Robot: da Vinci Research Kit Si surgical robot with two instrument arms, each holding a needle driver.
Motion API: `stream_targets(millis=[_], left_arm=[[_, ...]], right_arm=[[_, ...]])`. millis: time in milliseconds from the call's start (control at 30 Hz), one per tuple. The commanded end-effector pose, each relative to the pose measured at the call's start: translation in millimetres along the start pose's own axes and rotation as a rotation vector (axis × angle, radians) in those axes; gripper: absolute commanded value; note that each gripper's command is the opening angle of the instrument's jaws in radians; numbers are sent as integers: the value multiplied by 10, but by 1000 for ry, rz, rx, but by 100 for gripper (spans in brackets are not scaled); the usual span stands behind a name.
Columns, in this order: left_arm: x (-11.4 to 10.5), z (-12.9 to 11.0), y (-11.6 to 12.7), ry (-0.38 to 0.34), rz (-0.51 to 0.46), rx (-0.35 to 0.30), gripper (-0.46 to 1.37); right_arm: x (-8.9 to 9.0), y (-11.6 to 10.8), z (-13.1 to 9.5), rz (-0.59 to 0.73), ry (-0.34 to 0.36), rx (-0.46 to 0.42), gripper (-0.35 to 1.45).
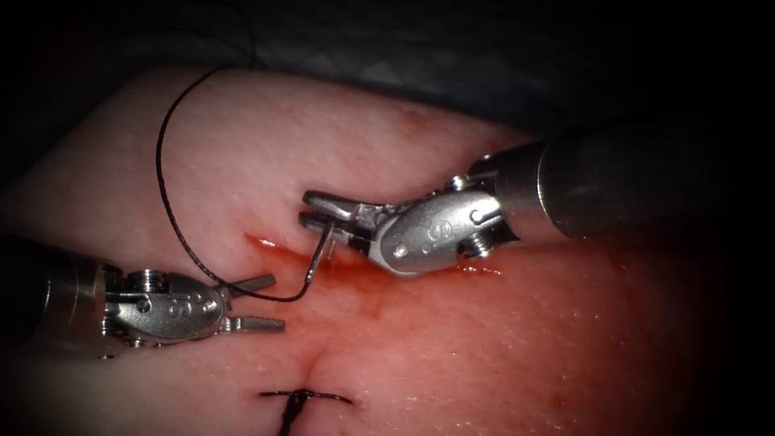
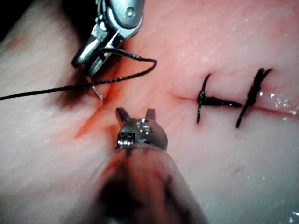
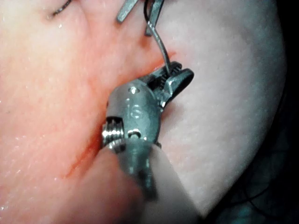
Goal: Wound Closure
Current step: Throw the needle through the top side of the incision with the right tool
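My right tool (image 1: 307, 208) reaches in from the right over the cut (image 1: 278, 245), its jaws shut on the curved needle (image 1: 320, 254) partway along its curve. From the jaws the needle hangs toward the left tool (image 1: 277, 303). Its thin point (image 2: 96, 92) lies at the cut's edge; whether it is in the tissue I cannot tell. Black thread (image 1: 165, 194) leaves the needle's tail, passes the left tool's upper jaw and loops up over the tissue's left side. The left tool (image 2: 135, 113) is left of the cut, open, holding nothing. The right tool's jaws (image 3: 184, 70) clamp the needle (image 3: 160, 46).
Pale tissue (image 1: 484, 355) has red fluid (image 1: 379, 282) spread along the cut. A tied black stitch (image 1: 305, 396) crosses the cut nearer the camera; two stitches (image 2: 210, 100) (image 2: 252, 95) lie side by side. Dark cloth (image 1: 404, 48) lies beyond the tissue.
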Motion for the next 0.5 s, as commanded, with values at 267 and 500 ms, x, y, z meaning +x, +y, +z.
stream_targets(millis=[267, 500], left_arm=[[1, 1, 1, 0, 0, -1, 23], [1, 1, 1, 0, 0, -1, 21]], right_arm=[[6, 2, -2, -15, 2, 2, -35], [15, 11, -4, -42, 1, 7, -35]])
